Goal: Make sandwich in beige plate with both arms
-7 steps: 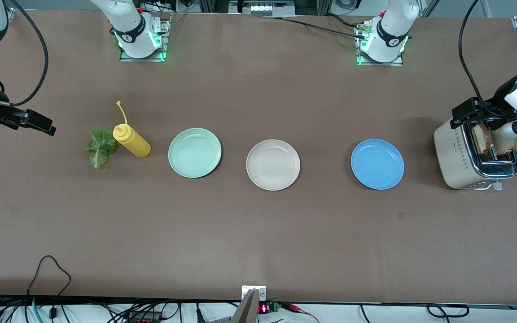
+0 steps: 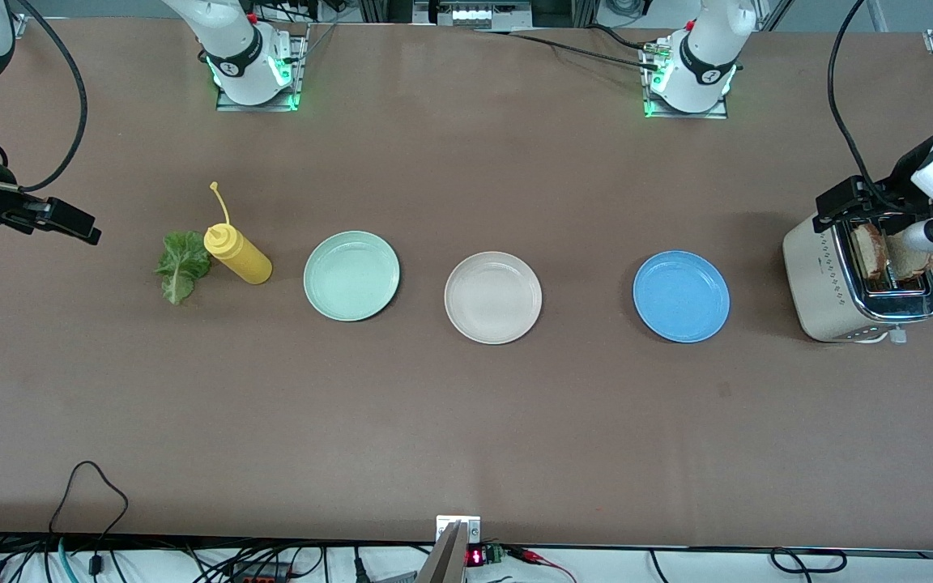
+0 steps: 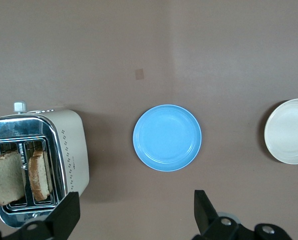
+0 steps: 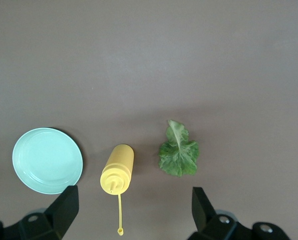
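The beige plate (image 2: 492,297) lies bare in the middle of the table, between a mint-green plate (image 2: 351,275) and a blue plate (image 2: 681,295); it also shows in the left wrist view (image 3: 289,131). Two toasted bread slices (image 2: 869,251) (image 2: 913,261) stand in the toaster (image 2: 819,283) at the left arm's end. The lettuce leaf (image 2: 182,265) lies on the table at the right arm's end. My left gripper (image 2: 896,223) hangs open and empty high over the toaster (image 3: 71,150). My right gripper (image 2: 17,239) hangs open and empty high over the table beside the lettuce (image 4: 178,152).
A yellow squeeze bottle (image 2: 238,255) stands upright between the lettuce and the mint-green plate (image 4: 47,160), its cap strap toward the robots' bases. The blue plate (image 3: 167,137) lies between the toaster and the beige plate. Cables run along the table's near edge.
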You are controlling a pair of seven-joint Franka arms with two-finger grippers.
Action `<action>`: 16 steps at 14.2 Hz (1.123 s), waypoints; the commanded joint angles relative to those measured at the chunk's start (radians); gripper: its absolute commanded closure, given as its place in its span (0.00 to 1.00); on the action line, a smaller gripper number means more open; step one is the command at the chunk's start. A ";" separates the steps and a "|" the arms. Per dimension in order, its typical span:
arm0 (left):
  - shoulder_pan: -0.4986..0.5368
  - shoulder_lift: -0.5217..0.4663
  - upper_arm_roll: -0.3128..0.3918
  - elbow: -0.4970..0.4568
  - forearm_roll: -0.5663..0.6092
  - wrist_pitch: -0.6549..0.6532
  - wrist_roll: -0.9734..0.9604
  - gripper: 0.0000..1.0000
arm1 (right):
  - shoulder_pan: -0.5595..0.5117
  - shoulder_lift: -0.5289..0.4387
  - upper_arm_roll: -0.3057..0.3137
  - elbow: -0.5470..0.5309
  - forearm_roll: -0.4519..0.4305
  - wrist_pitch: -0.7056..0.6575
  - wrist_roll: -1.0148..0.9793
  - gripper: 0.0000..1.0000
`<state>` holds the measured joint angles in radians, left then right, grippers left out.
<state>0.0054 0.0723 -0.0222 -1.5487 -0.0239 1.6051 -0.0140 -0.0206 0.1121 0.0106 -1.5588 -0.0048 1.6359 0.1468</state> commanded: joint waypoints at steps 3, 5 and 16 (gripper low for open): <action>0.120 0.086 0.007 0.032 -0.024 0.001 0.015 0.00 | -0.015 -0.013 0.012 -0.003 0.011 -0.001 -0.019 0.00; 0.182 0.153 0.005 0.048 -0.013 -0.001 0.017 0.00 | -0.015 -0.006 0.012 0.011 0.011 -0.004 -0.024 0.00; 0.260 0.325 0.011 0.038 0.068 -0.048 0.016 0.00 | -0.019 0.050 0.011 0.006 0.008 -0.005 -0.020 0.00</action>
<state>0.2653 0.3912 -0.0068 -1.5337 0.0050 1.5982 -0.0023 -0.0302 0.1649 0.0120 -1.5573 -0.0034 1.6372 0.1405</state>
